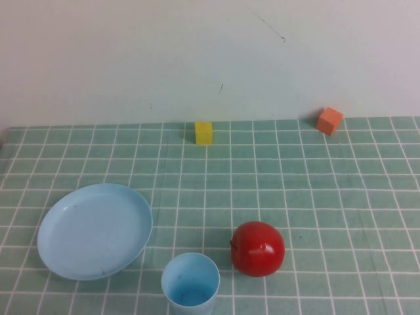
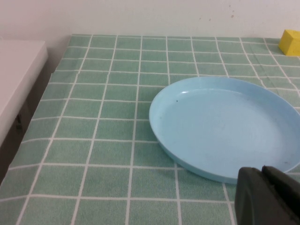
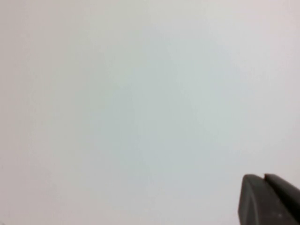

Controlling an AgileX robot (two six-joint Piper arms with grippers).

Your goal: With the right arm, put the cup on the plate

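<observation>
Plate (image 1: 94,231) first, on the left of the green tiled cloth (image 1: 315,197): a round, shallow, light blue dish lying flat with nothing on it. The left wrist view looked across that same plate (image 2: 225,126) from close by, and the left gripper (image 2: 268,197) showed there as a dark block in the corner of the view, low over the cloth just beside the plate's near rim; its two fingertips lay pressed together with only a thin seam between them, holding nothing. It did not show in the high view.

Just right of the plate, at the near edge of the cloth, stood the cup (image 1: 190,283), small, light blue and upright, its mouth open upward. It sat close to the plate's rim but apart from it. Right beside the cup rested a shiny red apple (image 1: 258,248), near it, though I could not tell whether the two touched.

Further back, by the pale wall (image 1: 197,52), a yellow block (image 1: 204,132) sat roughly in line with the cup, and an orange block (image 1: 329,121) lay well off to the right, turned at an angle.

The right gripper (image 3: 271,199) appeared only in its own wrist view, a dark shape before a blank pale surface, fingertips closed together on nothing, well away from the cup
</observation>
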